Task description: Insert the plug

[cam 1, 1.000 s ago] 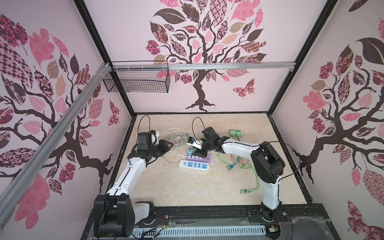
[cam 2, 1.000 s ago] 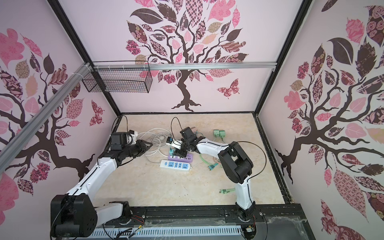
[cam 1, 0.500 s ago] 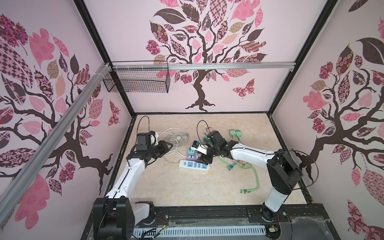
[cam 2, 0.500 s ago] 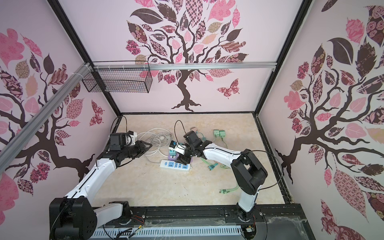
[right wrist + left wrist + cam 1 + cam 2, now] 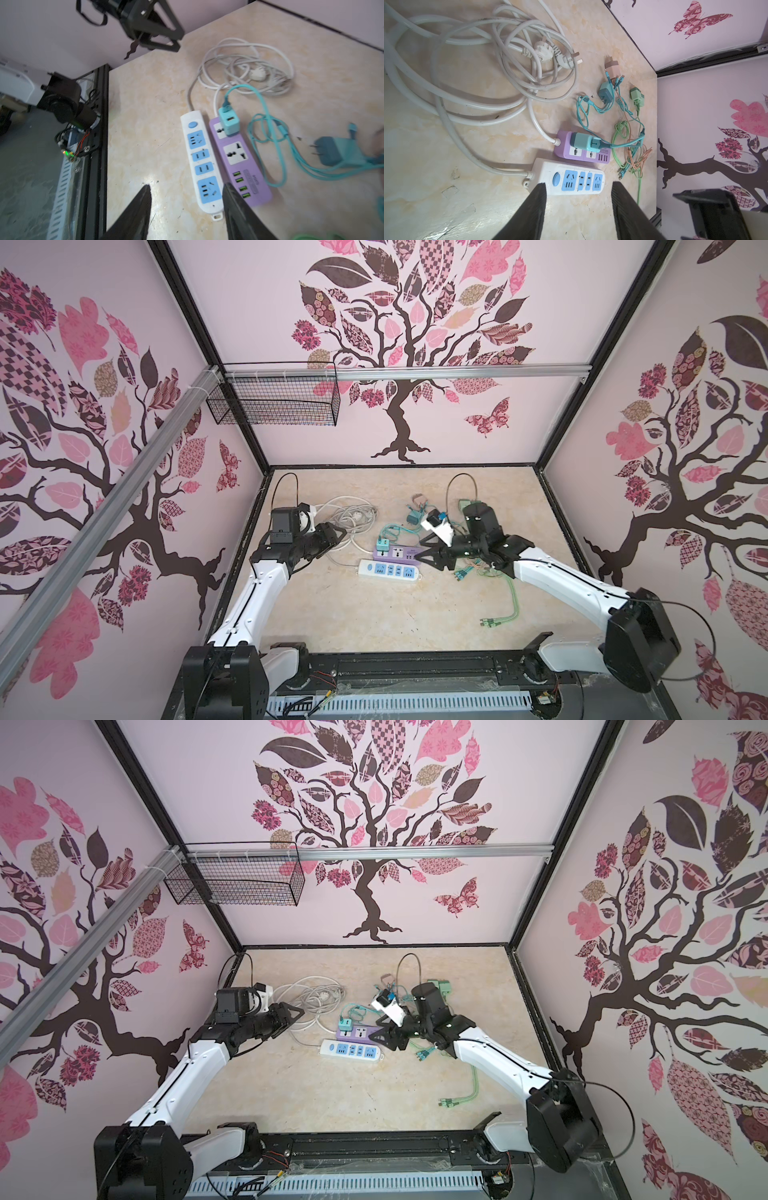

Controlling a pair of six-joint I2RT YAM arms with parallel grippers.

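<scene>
A teal plug (image 5: 583, 142) with a teal cable stands in the end socket of the purple power strip (image 5: 579, 153), which lies on the table; both top views show the plug (image 5: 383, 544) (image 5: 345, 1026) there. My right gripper (image 5: 186, 185) is open and empty, hovering over the far end of the white power strip (image 5: 199, 158), clear of the plug (image 5: 228, 121). My left gripper (image 5: 578, 183) is also open and empty. In a top view my left gripper (image 5: 338, 533) hangs left of both strips, above the cable coil.
A coil of white cable (image 5: 349, 516) with two plugs lies behind the strips. A dark teal charger (image 5: 605, 93), a green adapter (image 5: 636, 96) and a beige adapter (image 5: 611, 66) lie loose with tangled cables. Green cables (image 5: 515, 601) trail right. A wire basket (image 5: 274, 402) hangs on the back wall.
My right gripper has drawn back from the teal plug toward the right, leaving it in the purple strip. My left gripper's fingers have spread wider.
</scene>
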